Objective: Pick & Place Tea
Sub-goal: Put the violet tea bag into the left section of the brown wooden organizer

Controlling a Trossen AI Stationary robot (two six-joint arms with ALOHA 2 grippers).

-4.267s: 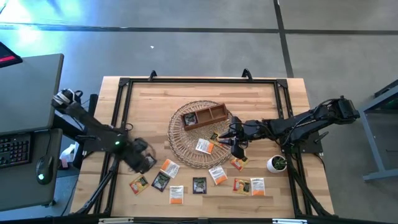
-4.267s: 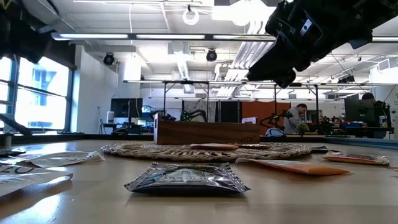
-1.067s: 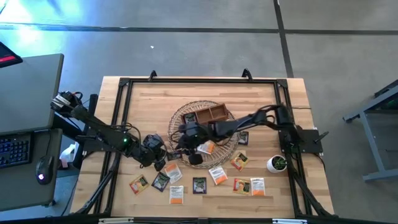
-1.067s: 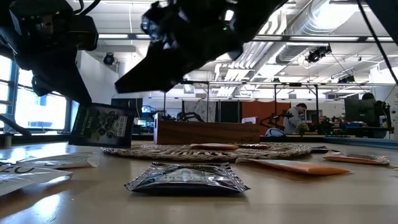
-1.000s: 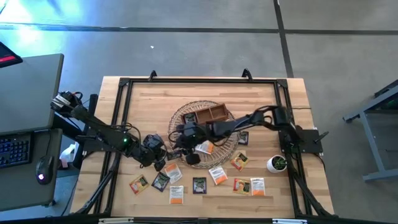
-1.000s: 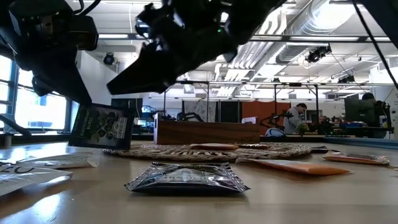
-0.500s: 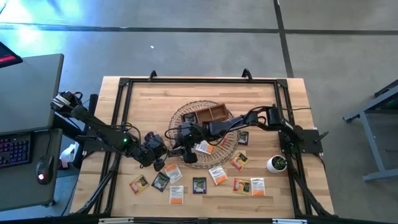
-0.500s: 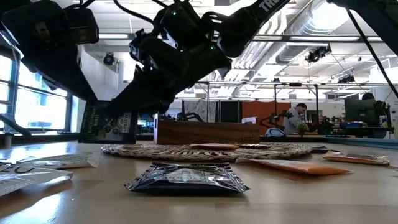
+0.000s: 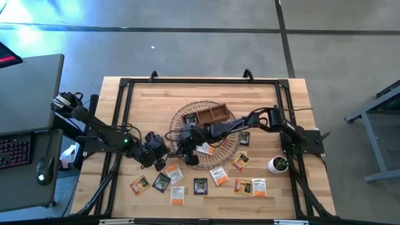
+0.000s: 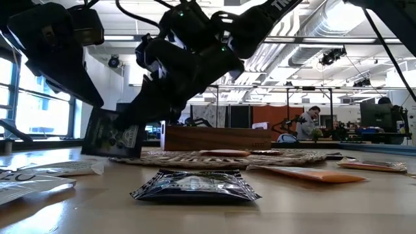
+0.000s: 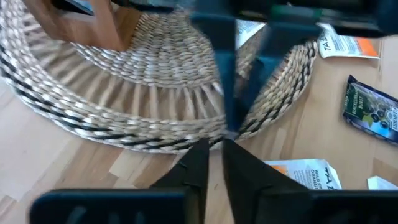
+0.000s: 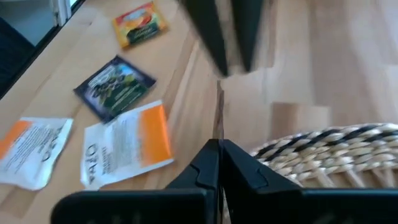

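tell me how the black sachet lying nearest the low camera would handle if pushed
The black sachet looks puffed mid-pack with thin crimped edges, so probably light and a bit floppy. Flat on the smooth wooden table, it would likely slide rather than roll or tip.

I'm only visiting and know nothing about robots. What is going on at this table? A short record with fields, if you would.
Setting: wooden table with a wicker basket and a wooden tray on the basket
Right pincer: closed on a dark tea sachet, which is held upright at the basket's edge
Left pincer: facing it, at the same sachet
Loose sachets: lying flat on the table beside the basket
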